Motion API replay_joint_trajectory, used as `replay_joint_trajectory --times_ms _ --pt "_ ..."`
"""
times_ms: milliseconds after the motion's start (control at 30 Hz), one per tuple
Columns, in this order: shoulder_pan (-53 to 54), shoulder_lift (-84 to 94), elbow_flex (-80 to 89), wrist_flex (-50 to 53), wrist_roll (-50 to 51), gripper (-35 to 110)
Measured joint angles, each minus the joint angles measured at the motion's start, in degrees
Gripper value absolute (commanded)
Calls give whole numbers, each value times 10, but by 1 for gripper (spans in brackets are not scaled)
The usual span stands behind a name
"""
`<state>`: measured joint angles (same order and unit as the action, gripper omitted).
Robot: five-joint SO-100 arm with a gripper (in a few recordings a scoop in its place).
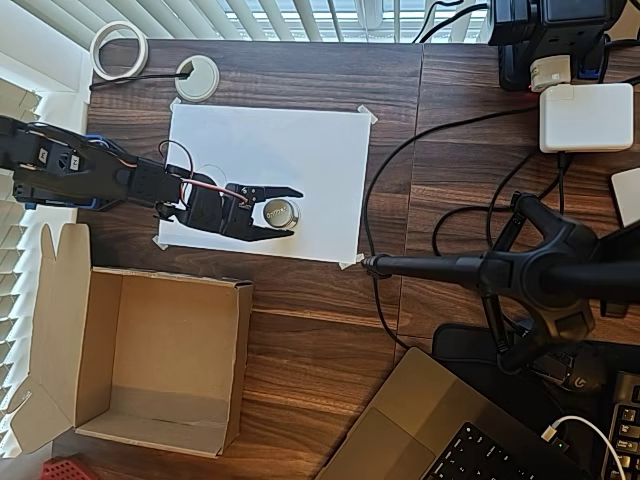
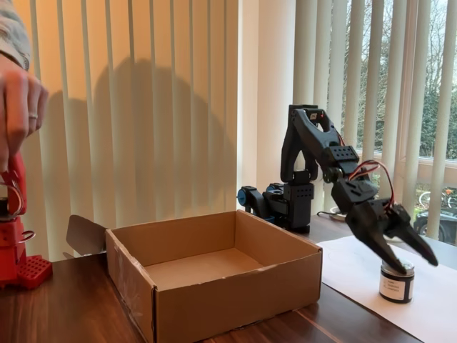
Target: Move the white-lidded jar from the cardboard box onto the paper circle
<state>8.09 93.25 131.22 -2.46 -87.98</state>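
Cardboard box, beyond it jar

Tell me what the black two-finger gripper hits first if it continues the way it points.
Probably the small white-lidded jar on the white paper sheet: the gripper stands open around it, slanting down, so depth is uncertain.

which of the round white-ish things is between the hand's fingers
The white-lidded jar on the paper sheet, between the open fingers of the hand. The tape roll and grommet sit far up the table.

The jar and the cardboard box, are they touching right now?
Apart. The overhead view shows the white-lidded jar standing on the paper sheet, with bare table between it and the cardboard box.
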Motion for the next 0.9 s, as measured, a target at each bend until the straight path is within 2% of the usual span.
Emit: replay_joint_trajectory --times_ms 233,500,900 --pt "-26 163 81 0 121 32" --pt "-69 383 243 25 305 32" --pt "-92 691 395 243 590 19"
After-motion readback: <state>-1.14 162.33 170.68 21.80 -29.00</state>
